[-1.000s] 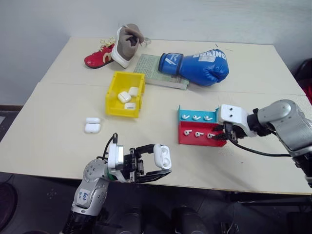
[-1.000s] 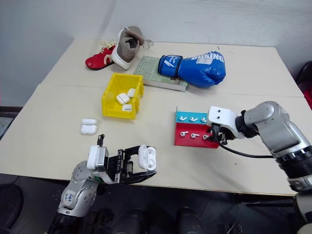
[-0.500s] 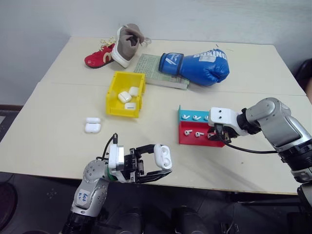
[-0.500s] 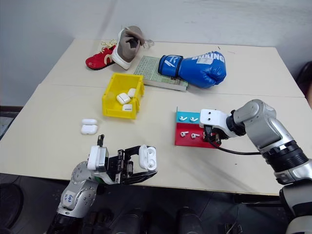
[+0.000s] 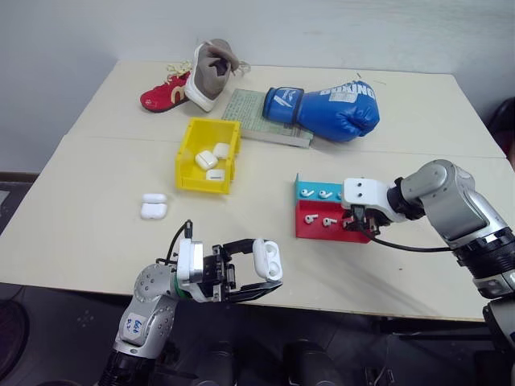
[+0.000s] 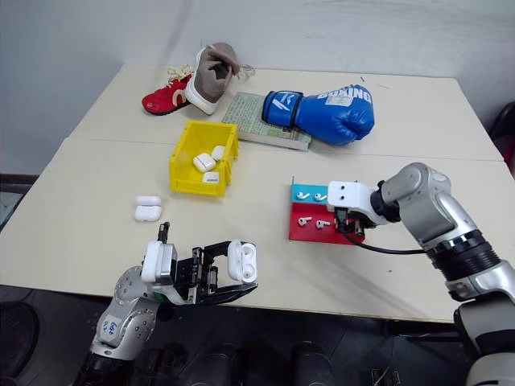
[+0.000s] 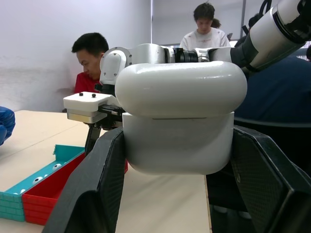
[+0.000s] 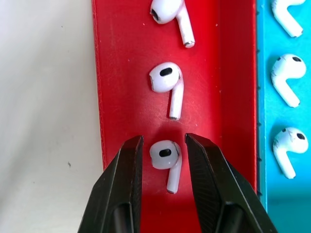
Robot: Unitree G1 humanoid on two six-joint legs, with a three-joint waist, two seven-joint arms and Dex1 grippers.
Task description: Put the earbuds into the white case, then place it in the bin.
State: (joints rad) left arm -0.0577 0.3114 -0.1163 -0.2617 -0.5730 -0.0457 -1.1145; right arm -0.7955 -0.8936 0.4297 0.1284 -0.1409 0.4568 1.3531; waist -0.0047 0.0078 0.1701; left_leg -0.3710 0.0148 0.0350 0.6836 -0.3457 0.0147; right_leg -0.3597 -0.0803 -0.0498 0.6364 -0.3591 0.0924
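Beige table [image 5: 96,233], white wall behind. Left gripper [image 5: 256,277] low at near edge, pointing right, clamped on white case [image 5: 268,259], lid flipped up. Yellow bin [image 5: 208,154] mid-table, cases inside. Right gripper [image 8: 163,145] angled down over red tray [image 8: 126,73], fingers [image 8: 127,165] narrowly parted, straddling earbud [image 8: 165,159], not pinching.

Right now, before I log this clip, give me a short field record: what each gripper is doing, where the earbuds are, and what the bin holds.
left gripper: shut on an open white case, held above the table's near edge
right gripper: fingers open, straddling one earbud in the red tray, not yet closed on it
other earbuds: two more in the red tray, three in the blue tray
yellow bin: three white cases inside
table: one more case lies left of the bin's front
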